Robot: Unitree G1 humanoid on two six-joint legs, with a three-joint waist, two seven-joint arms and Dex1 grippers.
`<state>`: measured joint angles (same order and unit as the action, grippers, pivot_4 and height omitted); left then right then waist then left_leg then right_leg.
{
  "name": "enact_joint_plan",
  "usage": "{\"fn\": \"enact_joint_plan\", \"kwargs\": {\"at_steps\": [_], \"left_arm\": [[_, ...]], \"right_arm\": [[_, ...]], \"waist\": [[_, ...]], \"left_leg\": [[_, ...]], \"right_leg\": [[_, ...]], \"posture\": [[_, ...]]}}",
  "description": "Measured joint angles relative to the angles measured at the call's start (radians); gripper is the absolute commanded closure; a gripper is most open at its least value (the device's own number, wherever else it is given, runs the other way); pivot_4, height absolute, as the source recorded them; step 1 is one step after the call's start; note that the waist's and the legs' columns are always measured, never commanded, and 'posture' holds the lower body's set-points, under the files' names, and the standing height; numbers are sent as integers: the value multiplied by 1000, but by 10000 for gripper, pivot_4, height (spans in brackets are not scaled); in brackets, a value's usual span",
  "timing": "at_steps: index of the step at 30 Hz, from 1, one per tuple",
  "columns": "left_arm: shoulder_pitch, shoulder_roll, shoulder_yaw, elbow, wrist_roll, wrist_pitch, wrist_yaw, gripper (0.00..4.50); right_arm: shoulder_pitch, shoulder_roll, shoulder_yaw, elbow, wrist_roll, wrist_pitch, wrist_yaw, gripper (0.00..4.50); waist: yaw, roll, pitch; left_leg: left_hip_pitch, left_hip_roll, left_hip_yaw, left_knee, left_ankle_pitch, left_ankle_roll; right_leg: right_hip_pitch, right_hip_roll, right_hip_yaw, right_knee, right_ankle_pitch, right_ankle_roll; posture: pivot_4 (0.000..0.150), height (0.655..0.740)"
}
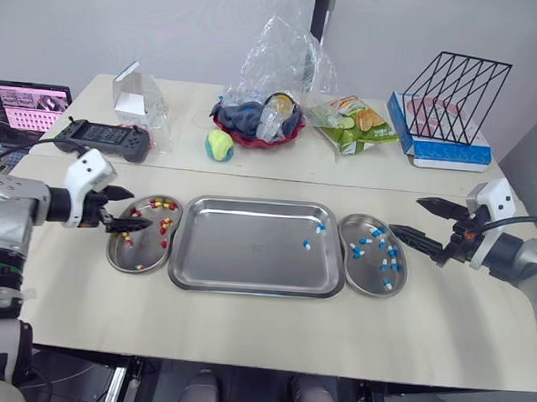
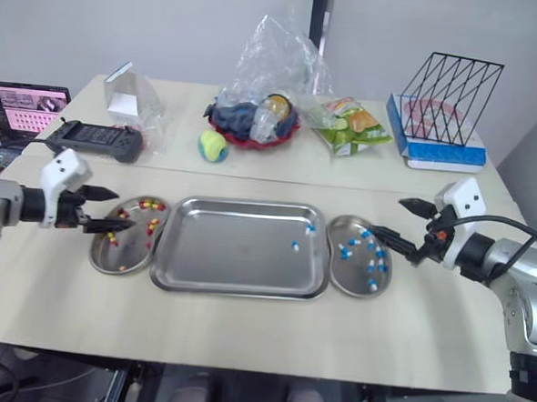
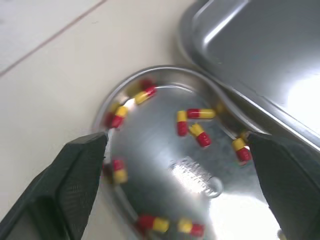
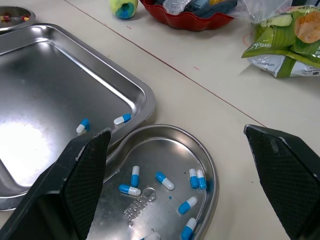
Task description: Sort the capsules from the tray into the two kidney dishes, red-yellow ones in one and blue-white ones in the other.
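Two blue-white capsules [image 1: 321, 229] lie near the right edge of the tray [image 1: 245, 284], just beside the right kidney dish [image 1: 364, 278] holding their kind; they look light, smooth and likely to skid on steel, so pinch one across its middle; the right hand [image 1: 407, 216] hovers by that dish, fingers spread, empty; the left hand [image 1: 138, 209], likewise released, hangs over the red-yellow dish [image 1: 151, 262]; all rest on the tabletop [image 1: 242, 336].

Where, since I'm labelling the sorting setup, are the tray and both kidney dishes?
tray [image 1: 238, 249], left eye view, bare middle of its floor.
left kidney dish [image 1: 139, 259], left eye view, bare near part of its floor.
right kidney dish [image 1: 366, 273], left eye view, bare floor.
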<state>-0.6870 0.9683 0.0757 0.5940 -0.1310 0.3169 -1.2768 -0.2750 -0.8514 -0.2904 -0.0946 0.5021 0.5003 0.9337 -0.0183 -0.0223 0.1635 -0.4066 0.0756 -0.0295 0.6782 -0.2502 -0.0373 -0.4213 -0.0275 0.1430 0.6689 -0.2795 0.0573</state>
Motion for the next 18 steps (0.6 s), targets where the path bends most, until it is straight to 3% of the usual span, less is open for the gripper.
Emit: {"fn": "enact_joint_plan", "kwargs": {"at_steps": [8, 13, 18], "left_arm": [[63, 107, 190, 144, -87, -105, 8, 244], [242, 101, 328, 182, -168, -191, -7, 244], [322, 93, 408, 161, -227, -238, -6, 244]], "right_arm": [[11, 0, -23, 60, -9, -50, 12, 0], [9, -1, -53, 157, -25, -115, 30, 0], [0, -5, -52, 226, -48, -173, 59, 0]], "waist": [[-4, 0, 0], [-4, 1, 0], [3, 1, 0]], "left_leg": [[1, 0, 1, -1, 0, 0], [1, 1, 1, -1, 0, 0], [1, 1, 2, -1, 0, 0]], "right_leg": [[0, 0, 0, 0, 0, 0], [-1, 0, -1, 1, 0, -1], [-1, 0, -1, 1, 0, -1]], "posture": [[1500, 7174], [1500, 7174], [1500, 7174]]}}
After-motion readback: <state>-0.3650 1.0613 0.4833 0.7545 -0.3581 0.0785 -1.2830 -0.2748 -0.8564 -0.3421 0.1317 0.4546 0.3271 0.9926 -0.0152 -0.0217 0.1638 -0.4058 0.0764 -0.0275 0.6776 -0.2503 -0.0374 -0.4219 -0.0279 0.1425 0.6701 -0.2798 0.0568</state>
